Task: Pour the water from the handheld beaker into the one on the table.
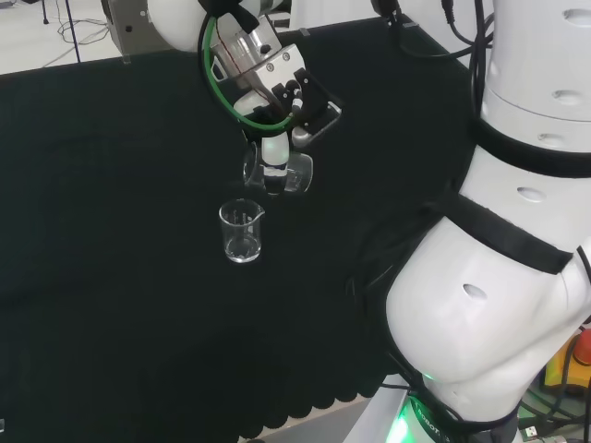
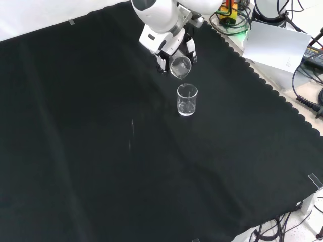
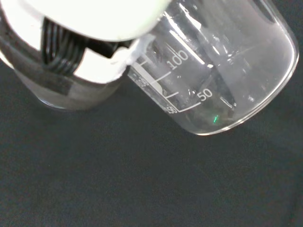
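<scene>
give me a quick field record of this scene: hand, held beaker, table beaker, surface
hand: above the cloth, fingers curled round the held beaker
held beaker: clear glass, tipped well over on its side, off the cloth; contents cannot be told
table beaker: clear glass, upright on the cloth, apart from the held beaker, just below it in the head view; water level cannot be told
cloth: black, covers the bench
pour stage: held beaker tilted, no stream visible
</scene>
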